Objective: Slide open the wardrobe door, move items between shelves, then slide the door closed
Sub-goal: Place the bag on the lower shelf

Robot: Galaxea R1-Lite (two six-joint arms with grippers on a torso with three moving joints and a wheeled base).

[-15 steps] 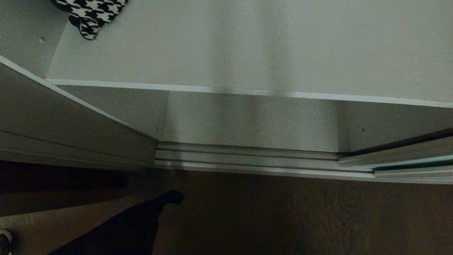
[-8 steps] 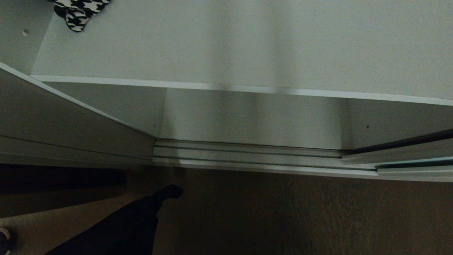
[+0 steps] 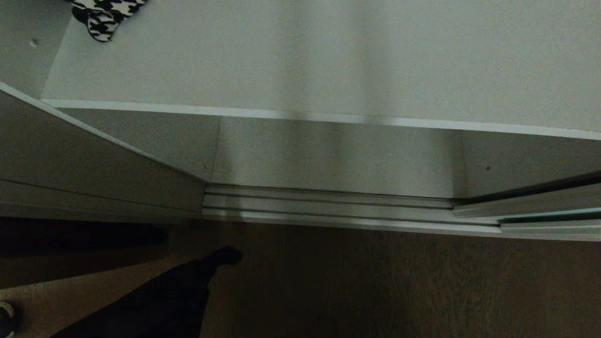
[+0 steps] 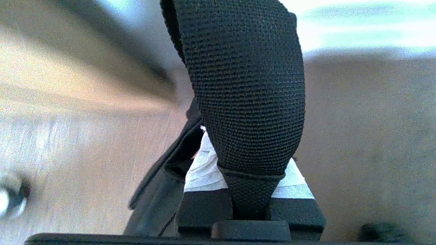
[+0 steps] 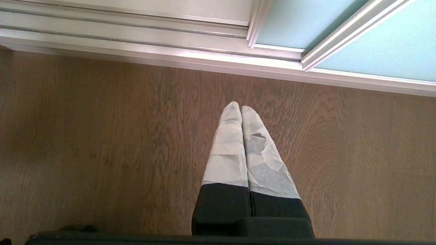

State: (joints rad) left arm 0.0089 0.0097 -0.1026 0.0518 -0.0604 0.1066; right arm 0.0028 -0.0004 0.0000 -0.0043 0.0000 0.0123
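The sliding wardrobe door (image 5: 385,51), pale aqua glass in a silver frame, stands pushed to the right, and its bottom rail (image 3: 540,204) shows in the head view. The shelves lie uncovered: an upper white board (image 3: 328,61) and a lower one (image 3: 338,155). A black-and-white houndstooth cloth (image 3: 101,19) rests in the upper board's far left corner. My left gripper (image 4: 247,143) is shut on a black woven fabric item (image 4: 245,85), which hangs dark above the floor (image 3: 159,300). My right gripper (image 5: 241,108) is shut and empty over the wooden floor.
A ribbed silver floor track (image 3: 328,206) runs along the wardrobe's front. The white side wall (image 3: 94,164) juts out on the left. Brown wooden floor (image 3: 399,286) spreads in front. A shoe tip (image 3: 5,319) shows at the lower left corner.
The whole head view has shifted slightly, so the shelf and cloth sit further up and left: the camera moved. The black fabric item still hangs at the lower left.
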